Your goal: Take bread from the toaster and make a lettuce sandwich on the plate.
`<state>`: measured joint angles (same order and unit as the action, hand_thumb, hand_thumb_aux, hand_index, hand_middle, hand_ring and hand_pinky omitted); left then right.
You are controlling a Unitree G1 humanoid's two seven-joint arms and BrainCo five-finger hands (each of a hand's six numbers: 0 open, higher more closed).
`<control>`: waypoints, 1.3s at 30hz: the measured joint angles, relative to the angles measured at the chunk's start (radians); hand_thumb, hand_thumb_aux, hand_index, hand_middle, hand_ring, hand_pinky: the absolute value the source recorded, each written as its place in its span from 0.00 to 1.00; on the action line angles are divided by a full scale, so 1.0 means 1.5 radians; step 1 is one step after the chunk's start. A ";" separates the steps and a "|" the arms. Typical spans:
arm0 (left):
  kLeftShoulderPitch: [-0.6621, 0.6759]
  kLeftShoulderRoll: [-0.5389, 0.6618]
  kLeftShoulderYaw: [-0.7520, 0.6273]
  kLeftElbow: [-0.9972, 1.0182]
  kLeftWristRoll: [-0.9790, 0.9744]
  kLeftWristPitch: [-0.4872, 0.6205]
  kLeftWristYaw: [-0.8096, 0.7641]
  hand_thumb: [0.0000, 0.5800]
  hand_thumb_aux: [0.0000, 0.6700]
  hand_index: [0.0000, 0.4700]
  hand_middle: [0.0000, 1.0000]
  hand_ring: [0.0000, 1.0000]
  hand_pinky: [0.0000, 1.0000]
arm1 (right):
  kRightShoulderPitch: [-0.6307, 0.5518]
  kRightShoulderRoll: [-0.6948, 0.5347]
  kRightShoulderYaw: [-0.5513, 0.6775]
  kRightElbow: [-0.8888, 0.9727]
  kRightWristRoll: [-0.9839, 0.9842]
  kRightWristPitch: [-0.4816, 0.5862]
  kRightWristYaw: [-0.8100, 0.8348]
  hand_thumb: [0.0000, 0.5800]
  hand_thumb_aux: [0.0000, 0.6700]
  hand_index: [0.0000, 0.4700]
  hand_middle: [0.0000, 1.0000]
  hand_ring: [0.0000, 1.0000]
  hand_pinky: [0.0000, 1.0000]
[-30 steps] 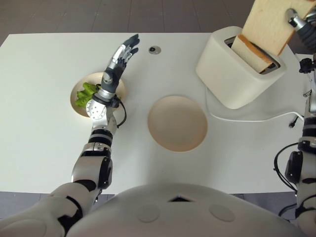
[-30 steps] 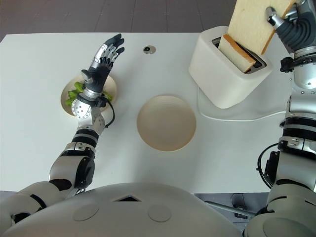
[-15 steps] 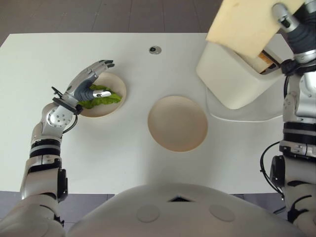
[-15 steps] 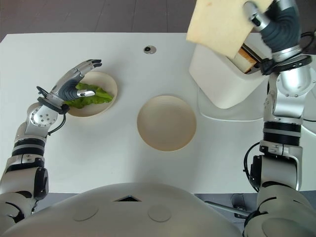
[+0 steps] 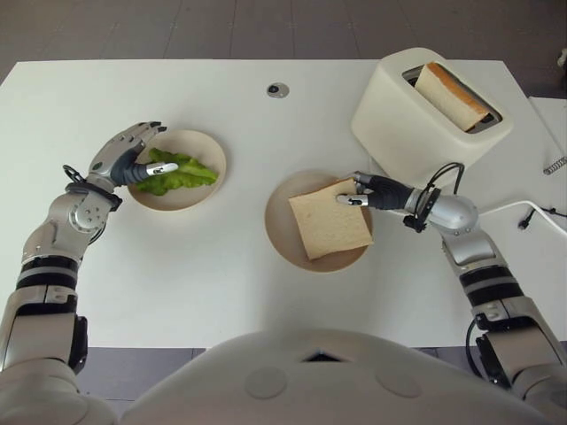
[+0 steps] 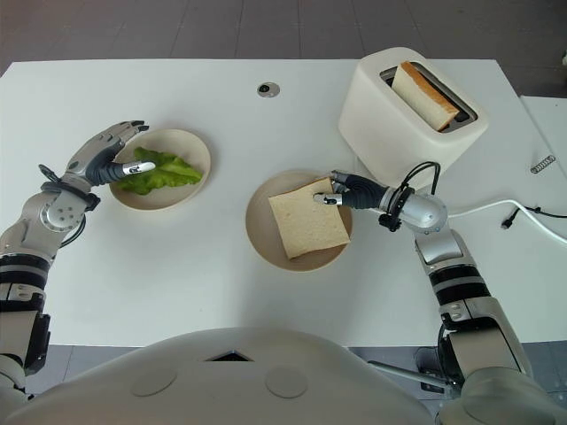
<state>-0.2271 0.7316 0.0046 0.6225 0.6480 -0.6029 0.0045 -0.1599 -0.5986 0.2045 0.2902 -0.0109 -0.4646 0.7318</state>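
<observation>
A slice of bread (image 5: 330, 223) is held just over the tan plate (image 5: 282, 232) at the table's middle. My right hand (image 5: 376, 191) is low at the plate's right rim, its fingers pinched on the slice's far right corner. Behind it stands the white toaster (image 5: 416, 133), with a second slice (image 5: 450, 92) sticking up from a slot. The lettuce (image 5: 184, 173) lies in a small tan bowl (image 5: 211, 150) on the left. My left hand (image 5: 128, 158) hovers at the bowl's left rim, fingers arched over the leaf's left end and thumb tip touching it, not closed.
The toaster's white cable (image 5: 532, 211) runs across the table to the right of my right arm. A small round fitting (image 5: 278, 89) sits in the tabletop at the back. A wire spiral (image 5: 556, 165) lies at the right edge.
My right hand has come down from above the toaster and is lowering the slice onto the plate. My left hand has moved down and to the left and turned level over the lettuce.
</observation>
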 measured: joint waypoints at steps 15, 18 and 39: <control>0.000 0.010 -0.069 0.030 -0.054 0.041 -0.080 1.00 1.00 1.00 0.00 0.00 0.00 | -0.039 0.061 0.076 0.013 -0.076 -0.028 -0.032 0.98 0.85 0.85 1.00 1.00 1.00; -0.002 0.014 -0.077 0.028 -0.055 0.036 -0.075 1.00 1.00 1.00 0.00 0.00 0.00 | -0.026 0.062 0.075 -0.010 -0.070 -0.027 -0.019 0.00 0.00 0.00 0.99 0.99 0.99; -0.041 -0.127 -0.190 -0.087 -0.125 -0.205 -0.050 0.96 0.80 0.80 0.00 0.00 0.00 | -0.026 0.037 -0.066 -0.105 0.032 -0.006 -0.052 0.00 0.00 0.00 0.00 0.00 0.00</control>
<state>-0.2881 0.5406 -0.2811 0.4914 0.4605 -0.9103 -0.0707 -0.1995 -0.5431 0.1048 0.1320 0.0374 -0.4742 0.6532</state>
